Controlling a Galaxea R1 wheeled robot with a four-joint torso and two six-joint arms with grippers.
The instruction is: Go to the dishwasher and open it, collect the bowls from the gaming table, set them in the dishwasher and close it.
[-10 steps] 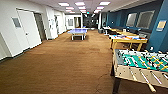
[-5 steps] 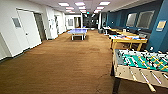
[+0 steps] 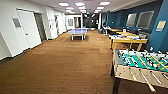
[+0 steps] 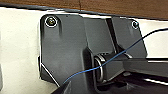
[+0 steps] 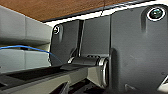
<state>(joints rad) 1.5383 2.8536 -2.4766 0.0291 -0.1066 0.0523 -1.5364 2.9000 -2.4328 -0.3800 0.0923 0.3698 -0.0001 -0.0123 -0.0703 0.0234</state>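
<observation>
Carpet ahead, game tables along the right

Detail at the far end of the room escapes us: the corridor beyond the blue ping-pong table [image 3: 78, 31] blurs into dark doorways. The foosball table [image 3: 141, 65], green pitch and rods, is cut off by the frame's right and lower edges. Behind it stands a yellow-framed gaming table [image 3: 128, 40] against the blue wall [image 3: 155, 30]; its worktop carries a clutter of colourful flat things, but we cannot make out any bowls among them. No dishwasher front can be picked out from where we stand.

Both wrist views look onto the robot's own dark plates and white body, with a thin blue cable [image 4: 105, 65] crossing in front and a strip of floor behind. Whether either set of jaws is apart or together we cannot tell.

Brown carpet [image 3: 62, 65] lies broad and open from the near edge up to the ping-pong table. White walls and a pale door [image 3: 29, 28] bound it on the left.
</observation>
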